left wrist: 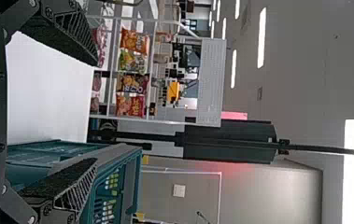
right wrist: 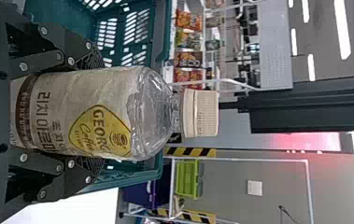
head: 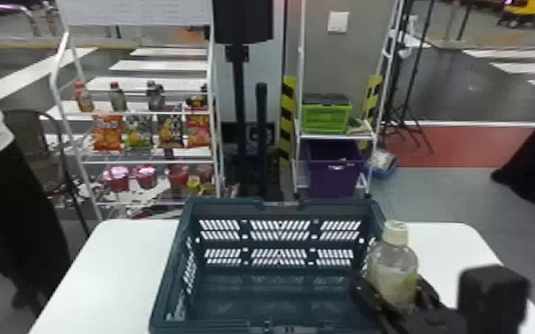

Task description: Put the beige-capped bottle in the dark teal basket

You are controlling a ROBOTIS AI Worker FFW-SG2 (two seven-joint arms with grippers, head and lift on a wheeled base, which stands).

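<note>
right pincer (head: 393,289) grips labelled bottle (head: 395,262)

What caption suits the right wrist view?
Right gripper gripping the beige-capped bottle, with the teal basket behind it.

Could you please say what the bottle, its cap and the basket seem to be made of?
Bottle: apparently clear, glossy plastic; its see-through shoulder catches the light.
Cap: probably matte plastic, being opaque beige with fine ridges.
Basket: likely rigid plastic with a dull sheen, given its moulded slots.
</note>
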